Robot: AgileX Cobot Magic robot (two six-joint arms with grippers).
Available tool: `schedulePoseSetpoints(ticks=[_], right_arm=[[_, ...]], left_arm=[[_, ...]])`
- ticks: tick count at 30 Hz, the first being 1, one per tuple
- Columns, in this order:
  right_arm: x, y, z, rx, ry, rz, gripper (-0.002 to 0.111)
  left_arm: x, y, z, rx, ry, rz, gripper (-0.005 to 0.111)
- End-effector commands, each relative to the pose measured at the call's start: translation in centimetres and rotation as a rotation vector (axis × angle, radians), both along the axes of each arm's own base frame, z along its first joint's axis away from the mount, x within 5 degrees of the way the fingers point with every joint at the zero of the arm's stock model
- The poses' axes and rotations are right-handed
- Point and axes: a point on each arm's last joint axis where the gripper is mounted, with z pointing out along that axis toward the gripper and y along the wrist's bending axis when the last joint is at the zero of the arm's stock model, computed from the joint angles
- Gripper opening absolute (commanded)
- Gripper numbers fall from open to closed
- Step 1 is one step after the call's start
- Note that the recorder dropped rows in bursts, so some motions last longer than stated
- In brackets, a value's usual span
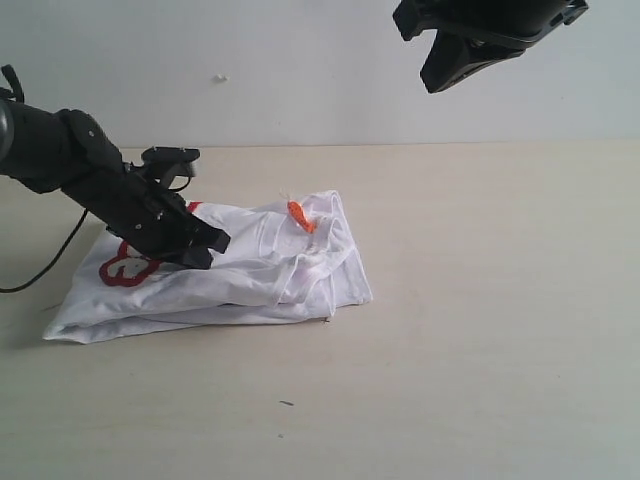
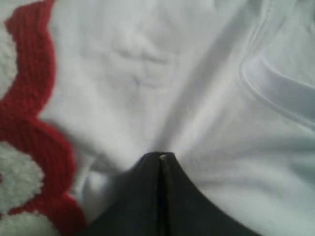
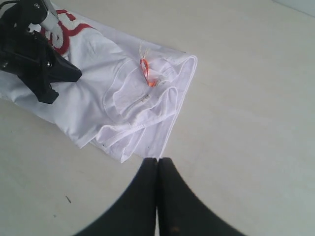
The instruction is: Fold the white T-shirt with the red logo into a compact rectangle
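Because the shirt [image 1: 260, 285] looks soft, limp and light, its folded edge suits gripping | left gripper [image 1: 207, 245] closed, touching cloth beside logo [image 1: 122, 271] | right gripper [image 3: 157, 161] closed, empty, aloft

T-shirt [image 1: 250, 280]: plain white, with seams and collar ribbing in the same white.
Logo [image 1: 125, 270]: thick red scalloped outline around fuzzy white letter shapes.
Tag [image 1: 300, 216] at the collar: orange.
Table [image 1: 480, 350]: pale beige, unpatterned, with a few tiny dark specks.
Wall [image 1: 300, 70]: off-white, plain.
Left arm [image 1: 80, 160], right arm [image 1: 490, 25] and the jaws of both: black.
Cable [image 1: 45, 270]: black.
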Motion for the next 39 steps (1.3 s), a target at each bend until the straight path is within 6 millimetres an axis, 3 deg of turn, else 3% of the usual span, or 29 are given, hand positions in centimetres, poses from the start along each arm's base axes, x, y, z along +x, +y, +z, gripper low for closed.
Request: schedulePoseSetpoints(ticks=[1, 13, 18, 25, 31, 39], right_arm=[[0.0, -0.3, 0.0, -0.011, -0.007, 0.001, 0.000], [0.0, -0.3, -0.1, -0.013, -0.002, 0.003, 0.000], [0.0, -0.3, -0.1, -0.013, -0.002, 0.003, 0.000], [-0.3, -0.3, 0.3, -0.012, -0.014, 0.002, 0.000], [-1.8, -0.6, 2.5, -0.002, -0.080, 0.009, 0.000], [-5.9, -1.4, 5.9, 0.026, -0.225, 0.005, 0.000]], left_arm=[[-0.6, 1.0, -1.2, 0.083, 0.013, -0.067, 0.000], [-0.3, 1.3, -0.7, 0.109, -0.021, -0.080, 0.000], [-0.3, 1.2, 0.8, 0.092, -0.053, -0.076, 0.000], [-1.6, 0.6, 5.7, -0.030, -0.198, -0.103, 0.000], [-3.6, 1.3, 10.6, -0.073, -0.336, -0.043, 0.000], [-9.0, 2.5, 20.4, -0.200, -0.575, 0.019, 0.000]])
